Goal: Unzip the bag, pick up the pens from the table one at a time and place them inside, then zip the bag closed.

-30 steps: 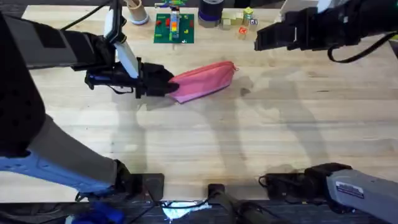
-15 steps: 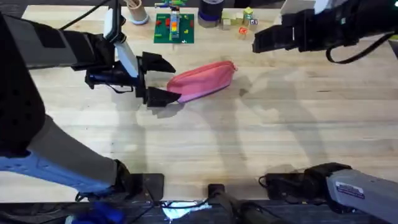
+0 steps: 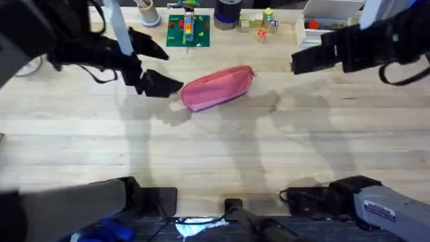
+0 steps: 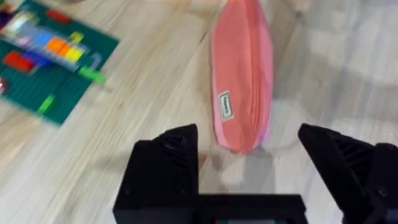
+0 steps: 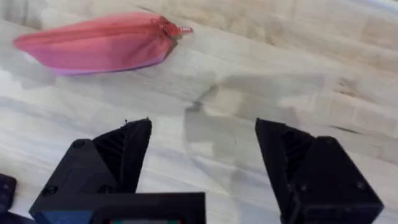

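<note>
The pink bag (image 3: 216,86) lies on the wooden table (image 3: 222,154) with its zipper looking shut and the pull (image 3: 252,69) at its right end. My left gripper (image 3: 164,65) hangs open just left of the bag's left end, not touching it. In the left wrist view the bag (image 4: 242,87) stretches away from the open left gripper (image 4: 249,134). My right gripper (image 3: 295,62) hovers to the right of the bag, open and empty. The right wrist view shows the bag (image 5: 99,43) well beyond the open right gripper (image 5: 203,130). The pens are in a cup at the far edge.
Along the far edge stand a green baseplate with bricks (image 3: 188,30), a dark cup (image 3: 227,12), small coloured blocks (image 3: 262,20) and a white box (image 3: 329,17). The arms' bases sit at the near edge. Bare wood spreads in front of the bag.
The left gripper, shut on the bag's left end a second ago, has opened, let go and drawn back up and to the left. The right arm has shifted slightly right.
</note>
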### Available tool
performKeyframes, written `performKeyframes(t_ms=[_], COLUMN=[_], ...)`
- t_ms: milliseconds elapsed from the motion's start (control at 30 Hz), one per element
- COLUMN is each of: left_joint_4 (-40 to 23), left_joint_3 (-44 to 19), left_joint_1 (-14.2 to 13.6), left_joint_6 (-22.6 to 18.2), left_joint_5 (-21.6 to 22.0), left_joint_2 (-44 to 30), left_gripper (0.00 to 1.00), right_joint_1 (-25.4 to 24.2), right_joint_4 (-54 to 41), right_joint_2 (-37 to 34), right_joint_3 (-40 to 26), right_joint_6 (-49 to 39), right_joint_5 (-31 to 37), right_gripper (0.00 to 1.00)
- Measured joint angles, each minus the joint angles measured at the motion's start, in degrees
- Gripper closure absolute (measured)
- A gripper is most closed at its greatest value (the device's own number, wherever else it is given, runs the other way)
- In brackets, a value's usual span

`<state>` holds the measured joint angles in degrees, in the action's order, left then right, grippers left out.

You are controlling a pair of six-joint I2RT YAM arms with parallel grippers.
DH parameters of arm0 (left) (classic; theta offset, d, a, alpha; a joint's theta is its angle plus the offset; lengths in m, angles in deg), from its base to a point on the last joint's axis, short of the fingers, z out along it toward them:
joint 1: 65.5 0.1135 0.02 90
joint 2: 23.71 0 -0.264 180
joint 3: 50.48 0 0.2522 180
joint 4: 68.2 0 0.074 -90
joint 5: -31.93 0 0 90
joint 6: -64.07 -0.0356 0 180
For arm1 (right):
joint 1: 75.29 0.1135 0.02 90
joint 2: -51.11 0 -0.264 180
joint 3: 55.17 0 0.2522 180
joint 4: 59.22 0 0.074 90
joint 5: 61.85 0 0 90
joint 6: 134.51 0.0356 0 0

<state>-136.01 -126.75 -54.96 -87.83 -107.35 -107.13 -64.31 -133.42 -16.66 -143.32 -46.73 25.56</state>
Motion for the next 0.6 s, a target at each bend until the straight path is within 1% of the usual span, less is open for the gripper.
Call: performKeyframes(t_ms=[67,133,200,267,400,500,600], left_joint_4=[-0.6,-0.7,-1.3,-2.5,-5.8,-7.6,-9.1], left_joint_3=[-0.4,-0.5,-0.5,-0.5,-0.5,-0.5,-0.5], left_joint_1=[0.0,0.0,0.0,0.0,0.0,0.0,0.0], left_joint_6=[4.5,10.1,17.3,23.5,33.5,39.5,43.6], left_joint_5=[3.6,7.5,12.3,16.3,22.6,25.8,27.8], left_joint_2=[3.3,6.8,10.7,14.3,20.8,24.8,27.8], left_gripper=[0.006,0.006,0.006,0.006,0.005,0.005,0.006], right_joint_1=[0.0,0.0,0.0,0.0,0.0,0.0,0.0], right_joint_4=[-1.4,-3.1,-4.8,-6.2,-8.3,-9.6,-10.0], right_joint_2=[0.8,1.6,2.5,3.3,4.0,4.1,4.1], right_joint_3=[0.0,0.0,0.0,0.0,0.0,0.0,0.0], right_joint_6=[0.0,0.0,0.0,0.0,0.0,0.0,0.0], right_joint_5=[0.2,0.3,0.3,0.3,0.2,0.3,0.3], right_gripper=[0.005,0.005,0.005,0.005,0.005,0.005,0.005])
